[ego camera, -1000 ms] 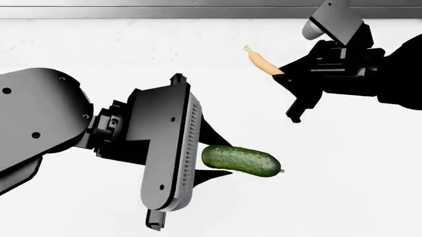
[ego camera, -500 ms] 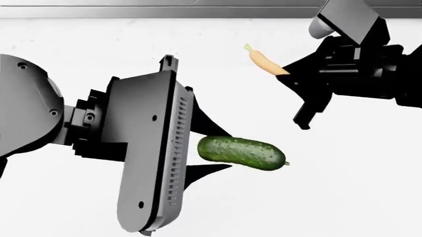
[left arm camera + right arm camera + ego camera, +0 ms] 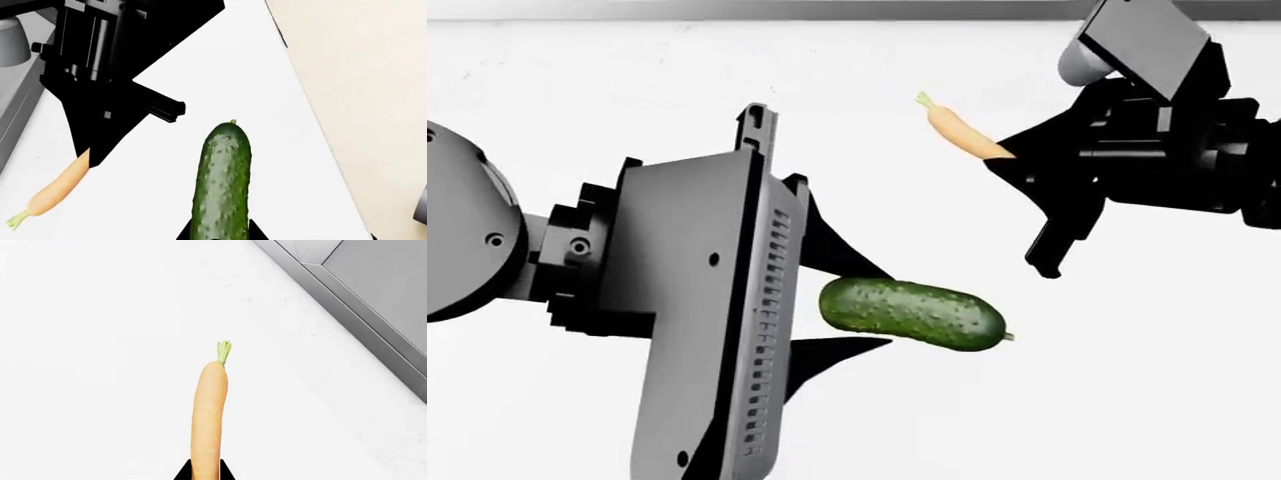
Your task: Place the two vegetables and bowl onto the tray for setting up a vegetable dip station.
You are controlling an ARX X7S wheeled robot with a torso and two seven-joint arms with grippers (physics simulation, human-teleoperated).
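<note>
My left gripper (image 3: 834,305) is shut on the dark green bumpy cucumber (image 3: 913,313), holding it by one end above the white counter; the cucumber also shows in the left wrist view (image 3: 221,185), between the black fingertips (image 3: 257,234). My right gripper (image 3: 1004,158) is shut on the pale-orange carrot (image 3: 960,128), green stub pointing away; the carrot also shows in the right wrist view (image 3: 207,415) and in the left wrist view (image 3: 59,191). The bowl and the tray are out of view.
The white counter (image 3: 1148,380) fills the head view, with a grey metal edge (image 3: 827,8) along its far side. A grey metal rim (image 3: 360,305) shows in the right wrist view. A beige floor (image 3: 360,100) lies past the counter's edge.
Both arms have risen a little with their vegetables. The left gripper with the cucumber has shifted slightly left and the right gripper slightly right in the head view.
</note>
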